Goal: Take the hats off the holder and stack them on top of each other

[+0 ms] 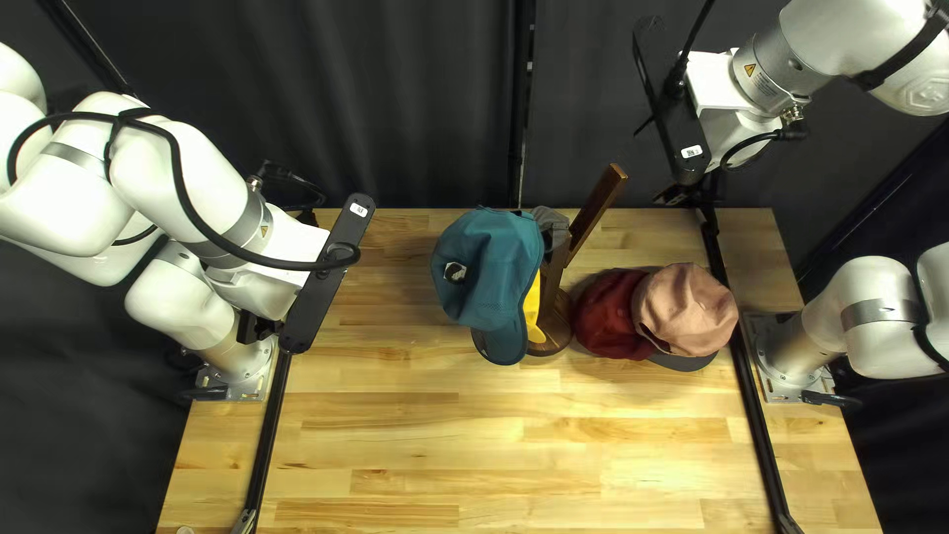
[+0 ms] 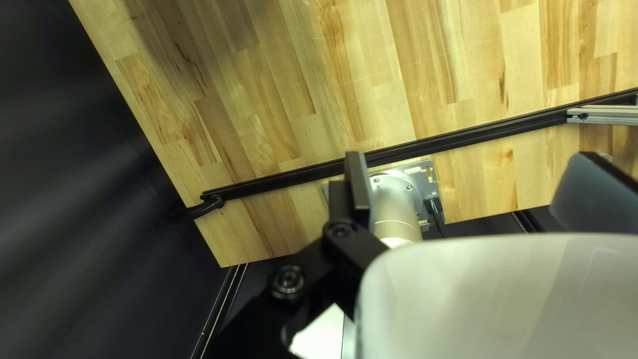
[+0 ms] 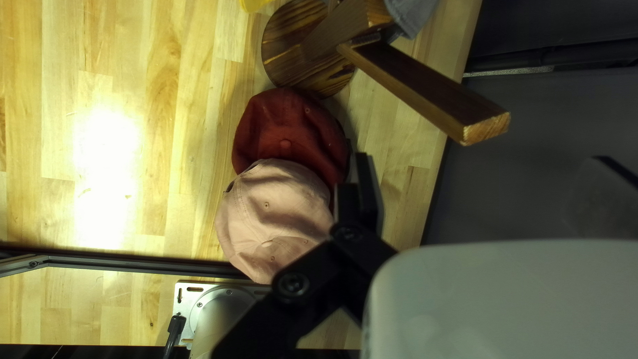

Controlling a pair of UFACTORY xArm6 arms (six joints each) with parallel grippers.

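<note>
Robot lab here: a white left arm (image 1: 148, 215) and right arm (image 1: 867, 319) bolted at the side edges of a wooden table (image 1: 445, 445), black rails (image 1: 270, 423) alongside, dark curtain (image 1: 371, 89) across the frame's top.

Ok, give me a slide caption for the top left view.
Pink hat overlapping a red hat on the table beside the wooden holder, carrying a teal hat, yellow hat and grey hat.

In the top left view, we are seeing the teal fabric cap (image 1: 485, 271) hanging left of the dark wooden holder (image 1: 599, 199); right of its base, the pink cloth cap (image 1: 686, 308) is overlapping the dark red cloth cap (image 1: 604, 315).
</note>
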